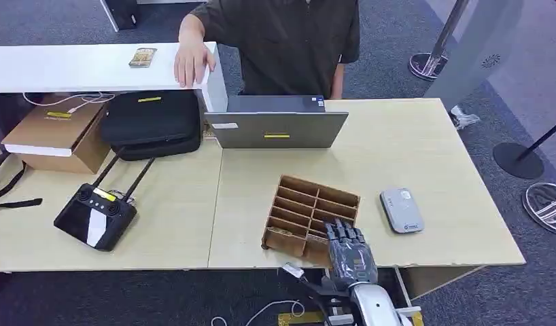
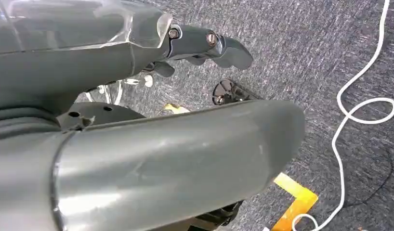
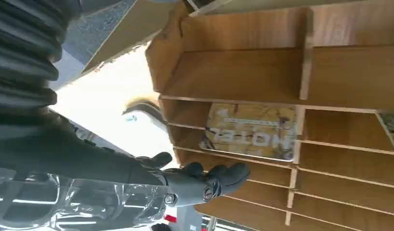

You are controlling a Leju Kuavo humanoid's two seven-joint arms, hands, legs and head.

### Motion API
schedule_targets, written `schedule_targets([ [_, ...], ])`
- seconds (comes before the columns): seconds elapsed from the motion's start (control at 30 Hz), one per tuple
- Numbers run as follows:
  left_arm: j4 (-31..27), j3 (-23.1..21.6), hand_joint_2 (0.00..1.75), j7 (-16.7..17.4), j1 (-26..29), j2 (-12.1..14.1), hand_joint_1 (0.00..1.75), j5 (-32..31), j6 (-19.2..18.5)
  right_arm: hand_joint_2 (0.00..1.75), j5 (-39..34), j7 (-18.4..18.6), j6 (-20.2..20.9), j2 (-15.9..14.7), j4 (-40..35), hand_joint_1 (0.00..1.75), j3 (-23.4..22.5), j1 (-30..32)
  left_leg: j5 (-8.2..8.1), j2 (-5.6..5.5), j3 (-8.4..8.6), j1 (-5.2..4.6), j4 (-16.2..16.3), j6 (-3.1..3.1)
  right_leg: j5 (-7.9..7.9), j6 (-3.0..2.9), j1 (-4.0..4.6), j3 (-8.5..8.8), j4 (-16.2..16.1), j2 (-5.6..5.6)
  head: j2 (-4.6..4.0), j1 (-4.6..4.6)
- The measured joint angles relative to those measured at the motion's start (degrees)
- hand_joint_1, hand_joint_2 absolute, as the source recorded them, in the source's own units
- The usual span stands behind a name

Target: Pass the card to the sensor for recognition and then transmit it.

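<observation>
A wooden divided tray (image 1: 309, 214) lies near the table's front edge. My right hand (image 1: 350, 250) hovers over its near right corner, fingers stretched out and holding nothing. In the right wrist view a beige printed card (image 3: 250, 131) stands in one compartment of the tray (image 3: 243, 72), a short way beyond my right hand (image 3: 204, 182), which does not touch it. The grey sensor pad (image 1: 402, 210) lies flat on the table to the right of the tray. My left hand (image 2: 137, 159) hangs below the table over the carpet and holds nothing.
A grey laptop (image 1: 275, 128) sits behind the tray, with a person seated beyond it, one hand on a white counter (image 1: 71, 68) where another card (image 1: 143, 57) lies. A black bag (image 1: 153, 122), a cardboard box (image 1: 54, 132) and a remote controller (image 1: 95, 215) occupy the table's left side.
</observation>
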Motion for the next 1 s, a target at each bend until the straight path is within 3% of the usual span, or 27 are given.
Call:
schedule_targets([
  [0.2,0.0,0.0,0.0,-0.4,-0.3,-0.5,0.0,-0.1,0.1,1.75,0.4,-1.9,0.1,2.2,4.8,0.0,0.7,-4.0,0.0,-0.01,0.01,0.0,0.0,0.0,0.0,0.0,0.0,0.01,0.0,-0.02,0.0,0.02],
  [0.6,0.0,0.0,0.0,0.9,-0.3,-0.5,0.0,-1.0,0.0,1.75,2.5,-0.6,-1.4,4.7,10.0,0.0,0.5,-7.6,0.0,0.0,0.02,0.0,0.0,0.0,0.0,0.0,0.0,0.0,0.0,-0.01,0.0,0.0],
  [0.63,0.0,0.0,0.0,1.0,-0.4,-0.5,0.0,-1.1,0.0,0.0,2.6,-0.5,-1.5,4.9,10.1,0.0,0.3,-7.8,0.0,0.0,0.02,0.0,0.0,0.0,0.0,0.0,0.0,0.0,0.0,-0.01,0.0,0.0],
  [1.0,0.0,0.0,0.0,0.8,0.0,0.0,0.0,-0.9,-0.2,0.0,5.5,0.0,-3.4,4.8,2.4,0.0,-2.9,-7.0,0.0,0.0,0.01,-0.01,0.0,0.0,0.0,0.0,-0.01,-0.01,0.0,-0.01,0.0,0.0],
])
